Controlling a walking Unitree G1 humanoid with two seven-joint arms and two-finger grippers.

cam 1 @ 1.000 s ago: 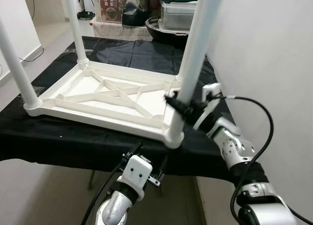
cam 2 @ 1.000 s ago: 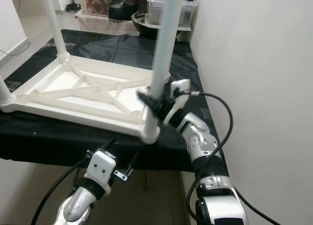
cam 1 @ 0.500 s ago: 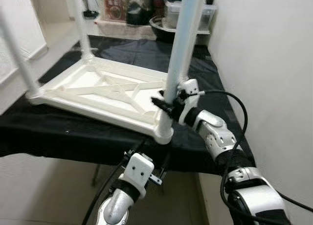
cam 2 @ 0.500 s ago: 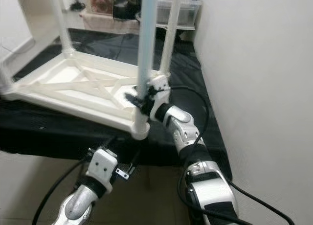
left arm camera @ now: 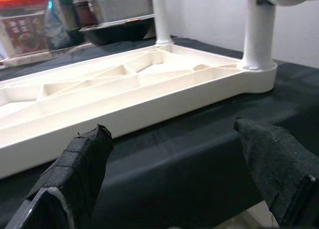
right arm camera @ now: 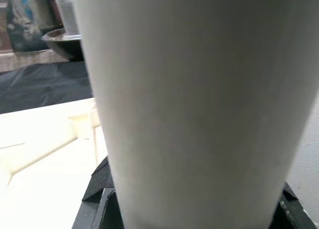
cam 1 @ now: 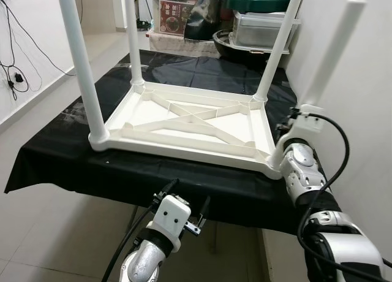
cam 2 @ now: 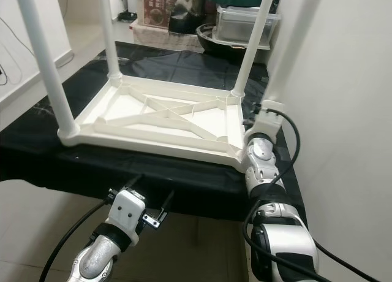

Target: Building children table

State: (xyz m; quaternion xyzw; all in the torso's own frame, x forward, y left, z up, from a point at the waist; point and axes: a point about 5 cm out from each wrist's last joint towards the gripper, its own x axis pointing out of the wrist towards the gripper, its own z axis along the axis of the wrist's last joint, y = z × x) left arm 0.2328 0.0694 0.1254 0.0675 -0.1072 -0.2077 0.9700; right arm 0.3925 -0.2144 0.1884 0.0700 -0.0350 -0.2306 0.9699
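White plastic children's table (cam 1: pixel 184 119) lies upside down on black-cloth bench (cam 1: pixel 55 153), legs up. Right gripper (right arm camera: pixel 189 209) clamps the white tube leg (cam 1: pixel 324 64) at the 4 o'clock corner, leg tilted outward. Left gripper (left arm camera: pixel 174 174) spread wide, low at 6 o'clock, holding nothing.

Left end effector (left arm camera: pixel 174 174) open, right (cam 2: pixel 254 119) clamped.
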